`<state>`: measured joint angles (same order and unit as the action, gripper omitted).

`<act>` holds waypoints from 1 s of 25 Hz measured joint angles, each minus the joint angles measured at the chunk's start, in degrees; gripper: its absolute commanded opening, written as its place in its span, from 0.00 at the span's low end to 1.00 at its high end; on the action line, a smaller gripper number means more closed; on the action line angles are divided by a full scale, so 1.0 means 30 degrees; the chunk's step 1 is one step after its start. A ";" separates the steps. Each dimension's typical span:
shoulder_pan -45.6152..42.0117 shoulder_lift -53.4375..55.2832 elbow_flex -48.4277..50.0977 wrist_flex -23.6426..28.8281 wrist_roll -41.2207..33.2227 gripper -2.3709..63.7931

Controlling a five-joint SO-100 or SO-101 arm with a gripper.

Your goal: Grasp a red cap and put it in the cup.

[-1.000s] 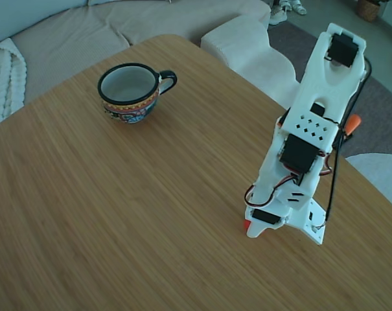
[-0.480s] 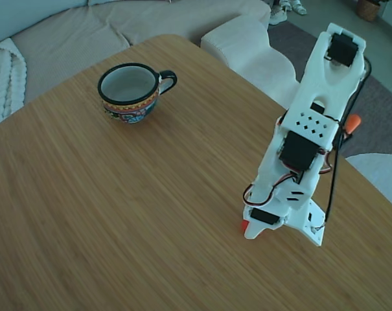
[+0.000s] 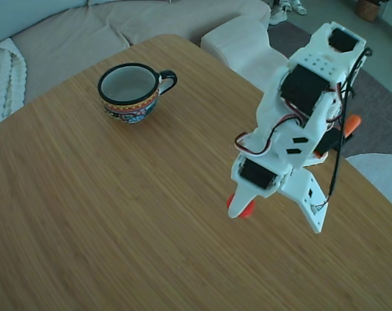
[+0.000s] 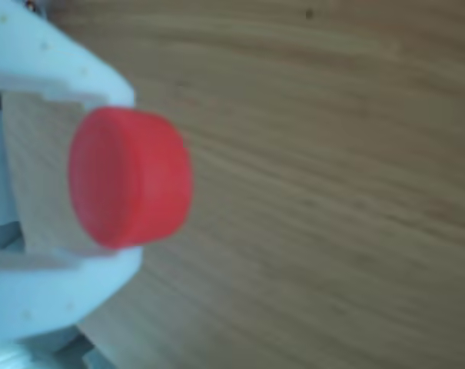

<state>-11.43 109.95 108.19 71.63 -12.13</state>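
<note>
My white gripper (image 3: 241, 208) is shut on the red cap (image 3: 242, 208) and holds it above the wooden table at right of centre in the fixed view. The other view shows the red cap (image 4: 130, 178) close up, clamped between two white fingers (image 4: 71, 61) at the left edge, with wood grain beyond. The cup (image 3: 129, 91), a squat mug with a black rim and handle and a patterned band, stands upright at the far left of the table, well away from the gripper. Its pale inside looks empty.
The round wooden table (image 3: 118, 214) drops off at its far and right edges. A beige sofa (image 3: 118, 26) lies behind it. An orange clamp handle (image 3: 352, 122) sticks out behind the arm at the right.
The arm has risen from the table and swung slightly left, lifting the red cap off the wood. One second ago the gripper stood down on the table with only a sliver of red showing.
</note>
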 measured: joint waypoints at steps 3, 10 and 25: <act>0.1055 0.1465 -0.1318 0.1318 0.0000 0.03; 0.4658 0.5215 -0.3311 0.3369 0.0000 0.03; 1.3711 1.1191 -0.1348 0.3604 -0.2139 0.03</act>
<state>29.71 143.53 104.15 82.44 -18.54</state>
